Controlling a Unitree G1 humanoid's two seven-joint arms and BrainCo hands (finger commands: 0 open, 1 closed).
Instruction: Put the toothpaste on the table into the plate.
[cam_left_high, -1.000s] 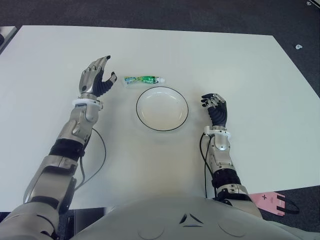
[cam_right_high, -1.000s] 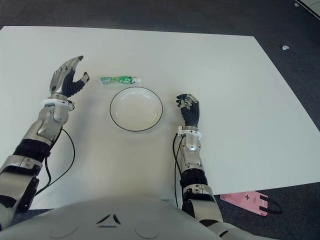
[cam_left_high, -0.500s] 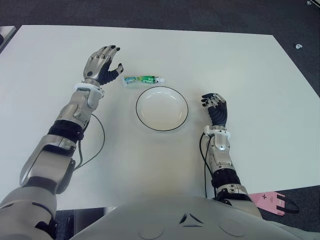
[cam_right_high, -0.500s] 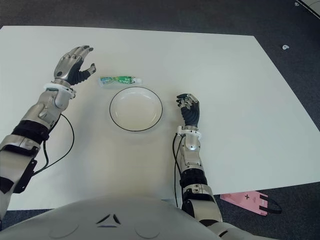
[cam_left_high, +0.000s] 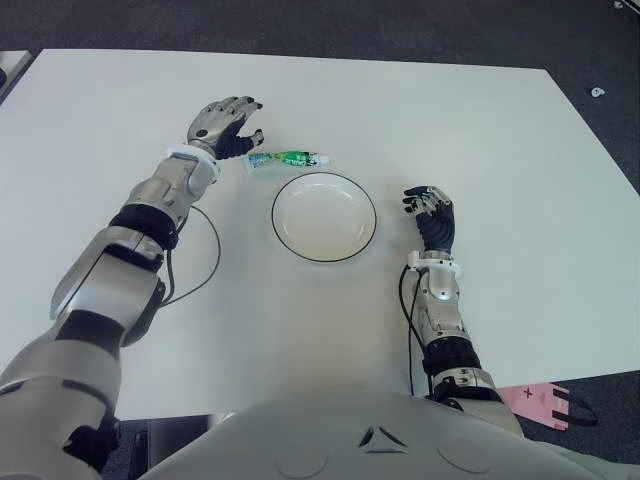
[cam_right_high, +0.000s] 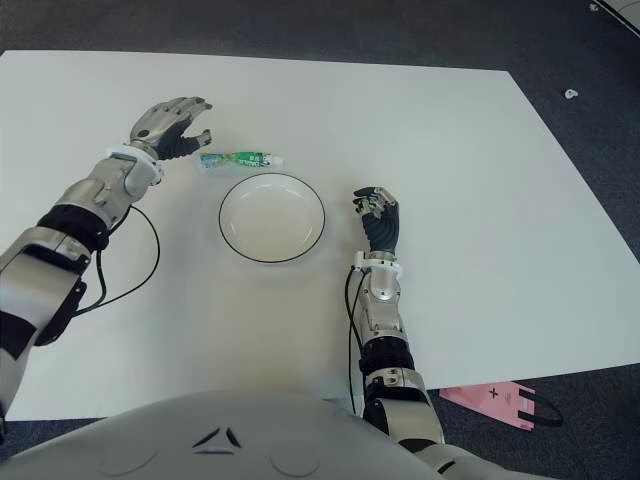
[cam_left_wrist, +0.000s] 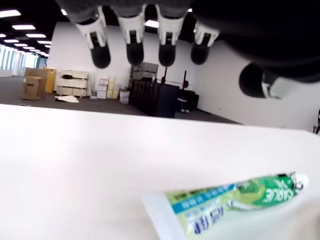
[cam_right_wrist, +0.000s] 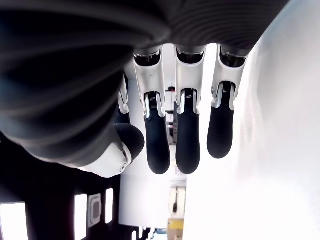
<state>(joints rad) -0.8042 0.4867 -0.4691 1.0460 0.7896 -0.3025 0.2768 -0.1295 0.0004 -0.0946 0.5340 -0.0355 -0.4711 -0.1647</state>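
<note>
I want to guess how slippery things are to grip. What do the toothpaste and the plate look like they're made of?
The toothpaste looks like a soft plastic tube, glossy printed green and white, with a flat crimped end in the left wrist view. The plate looks like glazed ceramic or melamine: smooth cream surface, thin dark rim line; which one is unclear.

Toothpaste tube: green and white print with blue band. White lettering near cap end, roughly "DARLIE", not certain. Larger dark blue characters beside the blue band, not legible. Pink tag on the floor carries a small black cross mark. No other readable text.
</note>
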